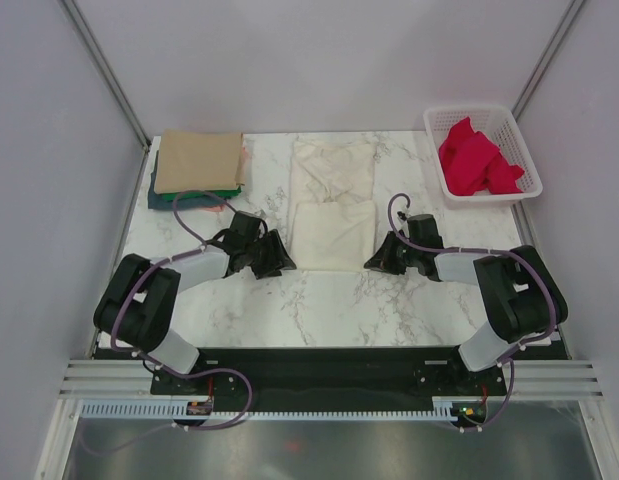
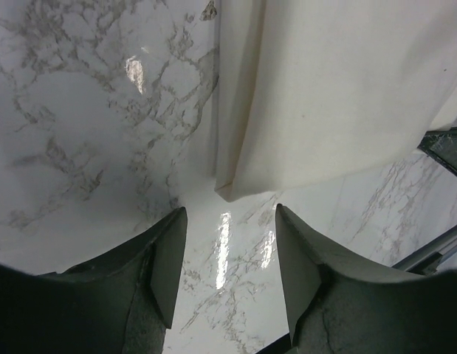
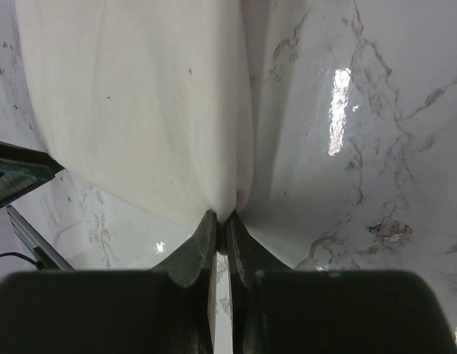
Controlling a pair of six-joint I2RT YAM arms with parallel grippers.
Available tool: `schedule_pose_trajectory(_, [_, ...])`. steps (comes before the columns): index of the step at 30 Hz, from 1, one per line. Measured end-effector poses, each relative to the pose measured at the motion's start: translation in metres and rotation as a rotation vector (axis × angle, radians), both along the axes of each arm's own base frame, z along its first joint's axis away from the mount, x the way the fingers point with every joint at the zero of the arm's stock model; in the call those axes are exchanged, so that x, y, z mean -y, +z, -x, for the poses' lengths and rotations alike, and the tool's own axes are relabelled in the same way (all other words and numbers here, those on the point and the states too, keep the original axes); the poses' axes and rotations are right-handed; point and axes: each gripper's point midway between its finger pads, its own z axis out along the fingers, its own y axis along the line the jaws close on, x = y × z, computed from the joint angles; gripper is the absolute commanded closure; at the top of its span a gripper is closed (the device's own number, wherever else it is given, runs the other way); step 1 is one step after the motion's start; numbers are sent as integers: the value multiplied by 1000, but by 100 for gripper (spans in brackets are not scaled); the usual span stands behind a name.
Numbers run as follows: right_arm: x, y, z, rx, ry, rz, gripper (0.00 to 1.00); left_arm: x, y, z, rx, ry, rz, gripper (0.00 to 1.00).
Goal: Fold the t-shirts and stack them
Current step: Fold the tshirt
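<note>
A cream t-shirt (image 1: 333, 200) lies partly folded at the table's middle, its near part doubled into a rectangle. My right gripper (image 3: 221, 217) is shut on the near right corner of this cream t-shirt (image 3: 139, 110). My left gripper (image 2: 229, 214) stands open just short of the near left corner of the same cloth (image 2: 331, 96), with only bare marble between its fingers. In the top view the left gripper (image 1: 279, 262) and right gripper (image 1: 374, 262) flank the fold. A stack of folded t-shirts (image 1: 197, 162), tan on top of green and teal, sits at the back left.
A white mesh basket (image 1: 524, 158) at the back right holds crumpled red cloth (image 1: 474, 160). Grey walls close in the marble table (image 1: 319, 310) on the left, right and back. Purple cables loop off both arms.
</note>
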Motion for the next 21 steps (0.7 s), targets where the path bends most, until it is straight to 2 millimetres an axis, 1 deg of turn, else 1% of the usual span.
schedule_pose_trajectory(4, [-1, 0, -1, 3, 5, -7, 92, 5, -3, -8, 10, 16, 23, 45])
schedule_pose_trajectory(6, [-2, 0, -1, 4, 6, -7, 96, 6, -3, -11, 17, 27, 30, 46])
schedule_pose_trajectory(8, [-2, 0, -1, 5, 7, -8, 99, 6, -3, -13, 16, 38, 29, 51])
schedule_pose_trajectory(9, [-2, 0, -1, 4, 8, -9, 100, 6, -5, -13, 17, 43, 26, 54])
schedule_pose_trajectory(10, [-2, 0, -1, 4, 8, -10, 100, 6, -5, -15, 17, 49, 26, 61])
schedule_pose_trajectory(12, [-2, 0, -1, 5, 9, -10, 100, 7, -8, -18, 15, 59, 25, 71])
schedule_pose_trajectory(13, [-2, 0, -1, 5, 10, -12, 100, 8, -10, -19, 12, 62, 25, 80])
schedule_pose_trajectory(14, [-3, 0, -1, 6, 11, -13, 100, 7, -11, -20, 11, 67, 21, 84])
schedule_pose_trajectory(15, [-3, 0, -1, 7, 11, -13, 100, 7, -12, -20, 8, 71, 18, 91])
schedule_pose_trajectory(16, [-3, 0, -1, 7, 11, -13, 100, 7, -13, -20, 8, 71, 17, 96])
schedule_pose_trajectory(17, [-3, 0, -1, 8, 11, -13, 100, 8, -13, -20, 12, 70, 12, 98])
schedule_pose_trajectory(21, [-1, 1, 1, 13, 6, -9, 100, 17, -10, -16, 31, 48, -10, 98])
